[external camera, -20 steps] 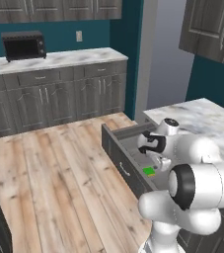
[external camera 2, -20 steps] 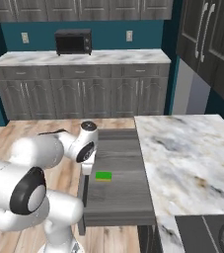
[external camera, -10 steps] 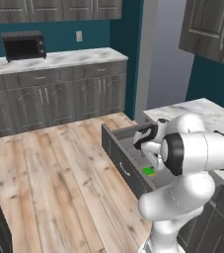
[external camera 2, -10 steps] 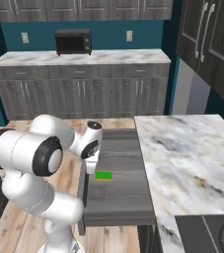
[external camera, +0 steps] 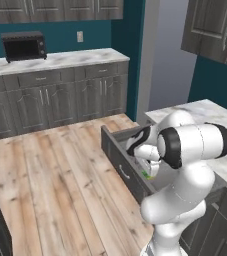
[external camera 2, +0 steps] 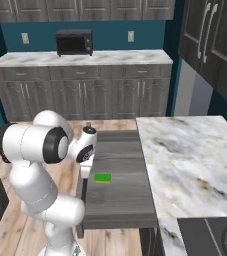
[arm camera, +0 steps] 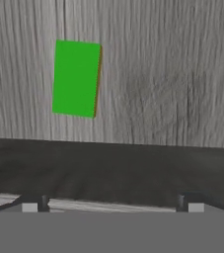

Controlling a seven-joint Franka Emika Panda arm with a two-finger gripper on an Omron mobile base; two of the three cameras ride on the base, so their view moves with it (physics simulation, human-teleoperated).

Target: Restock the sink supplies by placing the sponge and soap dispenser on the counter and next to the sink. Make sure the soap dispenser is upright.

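The green sponge [arm camera: 76,79] with a thin yellow edge lies flat on the grey wood floor of an open drawer [external camera 2: 120,200]. It also shows as a green patch [external camera 2: 103,177] in the right base view and a sliver [external camera: 146,174] behind the hand in the left base view. My gripper [arm camera: 113,203] hangs over the drawer's side wall, pointing down, a short way from the sponge. It is open, its fingertips [arm camera: 37,202] wide apart with nothing between them. The marble counter [external camera 2: 185,160] lies beside the drawer. The soap dispenser and the sink are out of view.
The drawer juts out over the plank floor [external camera: 55,175]. A far marble counter carries a black microwave [external camera 2: 74,41]. A stovetop corner [external camera 2: 210,237] sits at the near right. Dark cabinets [external camera: 220,30] hang overhead.
The arm's elbow and upper links have swung upward and round while the hand stayed over the drawer, shifting slightly toward the sponge. The sponge has shifted slightly outward with the drawer.
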